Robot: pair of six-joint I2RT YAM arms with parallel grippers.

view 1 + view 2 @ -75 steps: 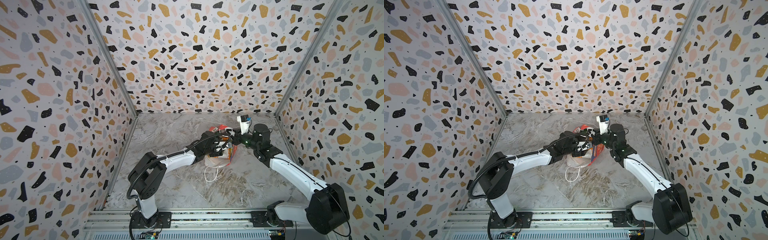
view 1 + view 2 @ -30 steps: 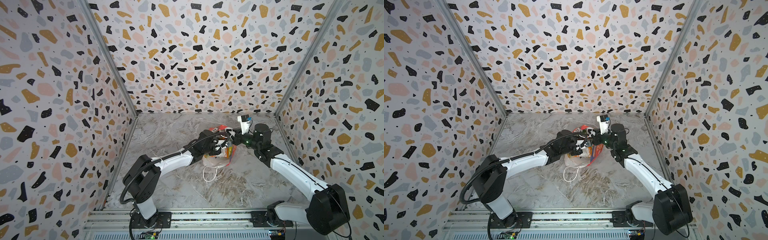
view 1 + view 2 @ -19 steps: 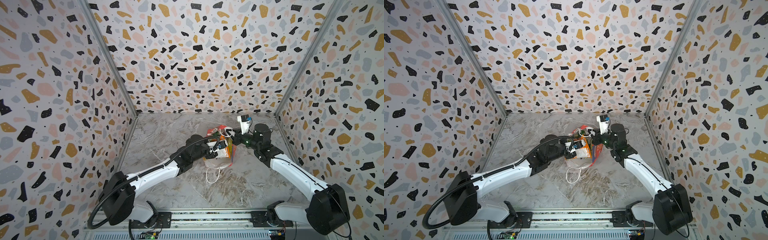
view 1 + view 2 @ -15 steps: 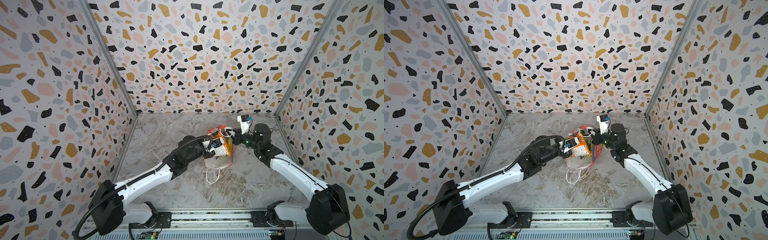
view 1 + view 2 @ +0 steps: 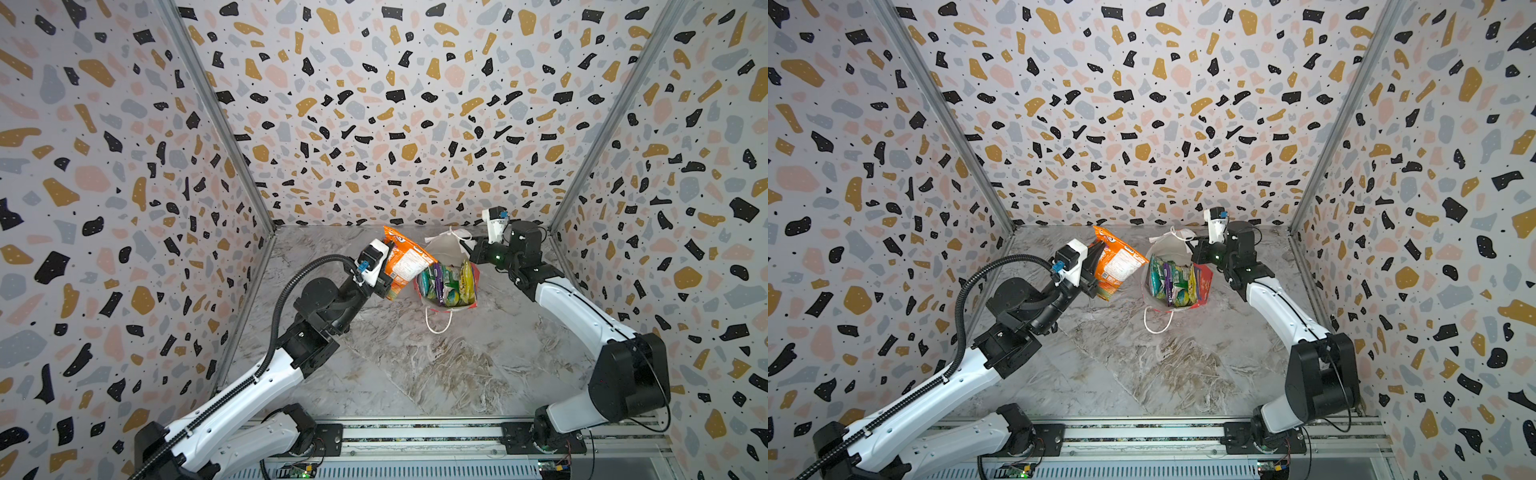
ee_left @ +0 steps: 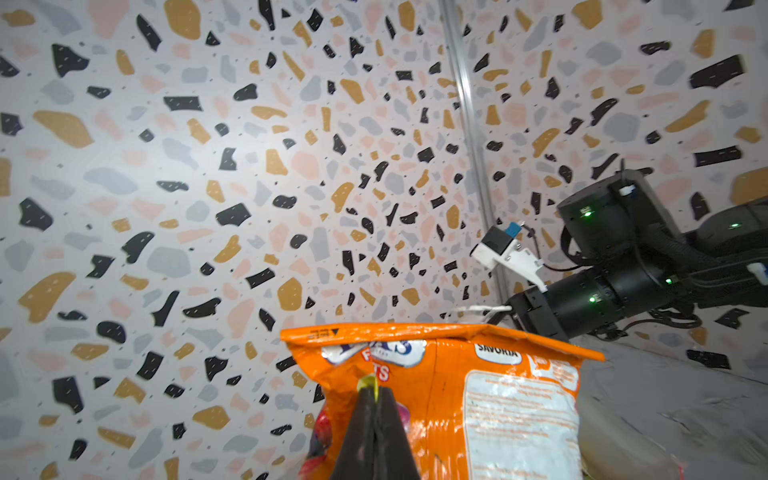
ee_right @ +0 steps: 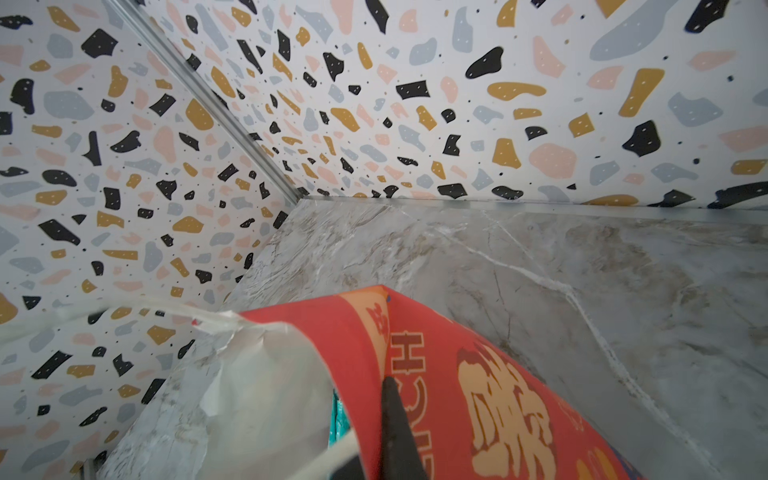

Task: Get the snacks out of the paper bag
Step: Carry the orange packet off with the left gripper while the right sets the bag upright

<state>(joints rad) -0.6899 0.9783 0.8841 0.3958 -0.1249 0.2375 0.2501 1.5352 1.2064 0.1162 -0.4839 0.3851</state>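
Note:
The red paper bag point(image 5: 473, 304) point(image 5: 1205, 279) stands open toward the back of the marble floor. Inside it, several snacks point(image 5: 446, 284) point(image 5: 1173, 282) stand upright: teal, purple, green and yellow packets. My left gripper point(image 5: 390, 279) point(image 5: 1096, 270) point(image 6: 376, 390) is shut on an orange packet point(image 5: 405, 262) point(image 5: 1117, 259) point(image 6: 478, 395), which hangs in the air just left of the bag and outside it. At the bag's far right rim, my right gripper point(image 5: 467, 249) point(image 5: 1192, 247) point(image 7: 384, 399) is shut on the red wall point(image 7: 498, 395). A teal packet point(image 7: 338, 419) shows inside.
One white cord handle point(image 5: 436, 322) point(image 5: 1156, 322) lies on the floor in front of the bag. Patterned walls close in the left, back and right sides. The arms' base rail point(image 5: 415, 434) runs along the front edge.
My left gripper has come up out of the bag with the orange packet and moved left. The right gripper has kept its hold on the bag's rim.

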